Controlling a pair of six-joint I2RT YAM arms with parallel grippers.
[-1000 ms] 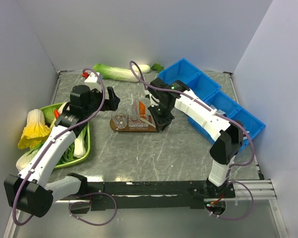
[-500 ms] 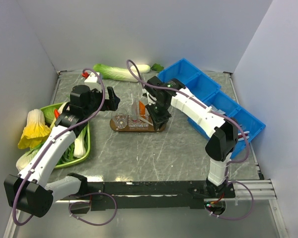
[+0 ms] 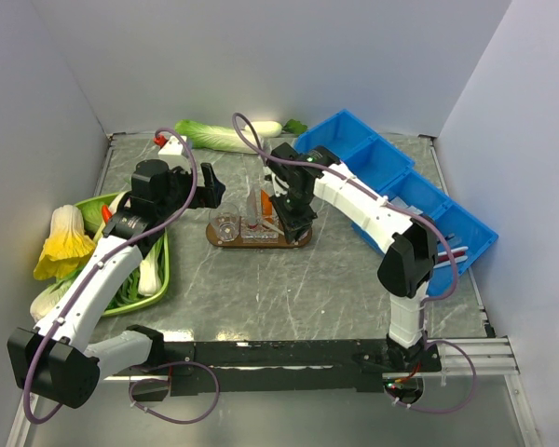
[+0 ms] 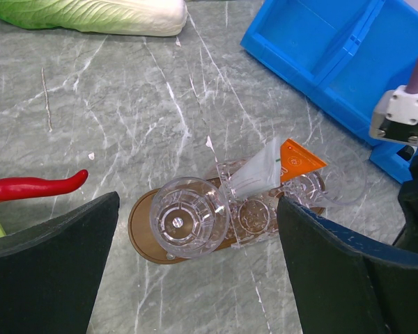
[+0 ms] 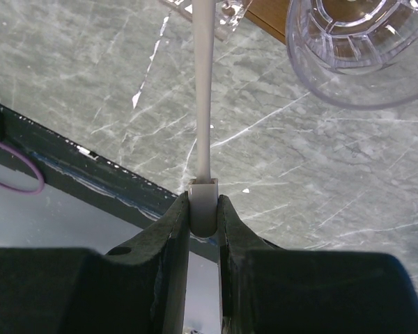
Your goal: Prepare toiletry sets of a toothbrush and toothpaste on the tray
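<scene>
The dark-brown tray lies mid-table and also shows in the left wrist view. It carries a clear holder and clear cups. The orange toothpaste leans in the holder at the tray's middle. My right gripper is shut on the base of the white toothbrush, which points toward the tray edge, next to a clear cup. In the top view it hangs over the tray's right end. My left gripper is open and empty above the tray.
A green dish with leafy vegetables stands at the left. Blue bins line the right side. A long cabbage lies at the back. A red chili lies left of the tray.
My right arm has shifted slightly left, keeping the gripper with the toothbrush over the tray's right end. The left arm has not moved.
</scene>
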